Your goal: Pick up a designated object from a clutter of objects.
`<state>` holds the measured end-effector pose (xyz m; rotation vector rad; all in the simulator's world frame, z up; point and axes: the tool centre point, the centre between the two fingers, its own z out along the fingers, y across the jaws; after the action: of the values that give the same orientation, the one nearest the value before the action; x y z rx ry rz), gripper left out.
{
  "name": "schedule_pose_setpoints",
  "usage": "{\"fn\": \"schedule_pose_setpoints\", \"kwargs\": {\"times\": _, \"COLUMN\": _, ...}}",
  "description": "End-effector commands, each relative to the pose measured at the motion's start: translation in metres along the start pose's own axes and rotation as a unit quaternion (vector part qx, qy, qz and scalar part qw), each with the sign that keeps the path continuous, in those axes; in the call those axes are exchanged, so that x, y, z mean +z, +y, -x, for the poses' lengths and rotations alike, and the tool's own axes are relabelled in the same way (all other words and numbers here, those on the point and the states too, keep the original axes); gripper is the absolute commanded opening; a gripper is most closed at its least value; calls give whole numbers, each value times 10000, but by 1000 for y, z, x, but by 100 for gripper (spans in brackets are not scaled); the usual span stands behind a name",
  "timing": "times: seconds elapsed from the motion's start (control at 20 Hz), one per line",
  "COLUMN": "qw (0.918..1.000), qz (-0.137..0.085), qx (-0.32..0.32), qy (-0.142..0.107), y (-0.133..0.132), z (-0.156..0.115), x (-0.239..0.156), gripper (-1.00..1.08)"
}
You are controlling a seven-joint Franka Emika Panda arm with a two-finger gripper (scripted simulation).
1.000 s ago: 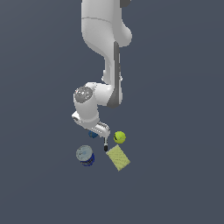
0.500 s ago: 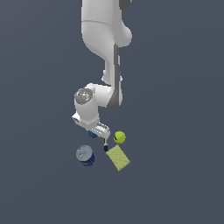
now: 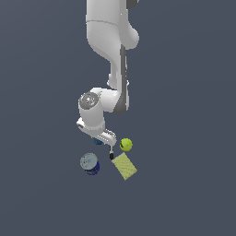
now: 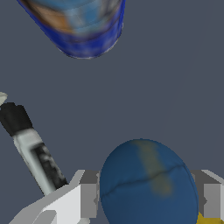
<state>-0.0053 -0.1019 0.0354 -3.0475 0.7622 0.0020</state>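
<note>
Grey floor [image 3: 184,138]; round blue ball [image 4: 148,183] between the jaws, axis-less.

No real room here — a simulator's bare stage: a flat, featureless slate-grey ground [image 3: 193,193] fills everything, with no walls or furniture. The white arm [image 3: 110,41] and a blue can [image 3: 90,164] look smooth, computer-rendered — flat shading, soft textures.

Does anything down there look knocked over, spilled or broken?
Nothing stands out. The blue can stands upright, the marker and sponge lie flat, and the blue ball sits whole between the gripper fingers.
</note>
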Motion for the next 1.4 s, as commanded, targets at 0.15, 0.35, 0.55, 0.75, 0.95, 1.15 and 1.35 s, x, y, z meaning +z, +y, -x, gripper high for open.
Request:
{"fn": "schedule_pose_setpoints", "kwargs": {"times": 0.15, "qw": 10000, "qz": -4, "qx": -3, "qy": 8, "y": -13, "z": 0, "x": -20, "gripper": -100}}
{"fn": "schedule_pose_setpoints", "kwargs": {"times": 0.35, "qw": 10000, "qz": -1, "qx": -1, "qy": 8, "y": -28, "z": 0, "x": -45, "gripper": -100}}
{"fn": "schedule_pose_setpoints", "kwargs": {"times": 0.55, "qw": 10000, "qz": 2, "qx": 1, "qy": 9, "y": -48, "z": -1, "x": -78, "gripper": -100}}
{"fn": "schedule_pose_setpoints", "kwargs": {"times": 0.75, "qw": 10000, "qz": 7, "qx": 4, "qy": 11, "y": -72, "z": -1, "x": -117, "gripper": -100}}
{"fn": "schedule_pose_setpoints", "kwargs": {"times": 0.95, "qw": 10000, "qz": 10, "qx": 5, "qy": 13, "y": -96, "z": -2, "x": -158, "gripper": -100}}
{"fn": "schedule_pose_setpoints", "kwargs": {"times": 1.15, "qw": 10000, "qz": 13, "qx": 6, "qy": 14, "y": -121, "z": -2, "x": -197, "gripper": -100}}
{"fn": "schedule_pose_setpoints", "kwargs": {"times": 1.35, "qw": 10000, "qz": 13, "qx": 6, "qy": 14, "y": -145, "z": -3, "x": -236, "gripper": -100}}
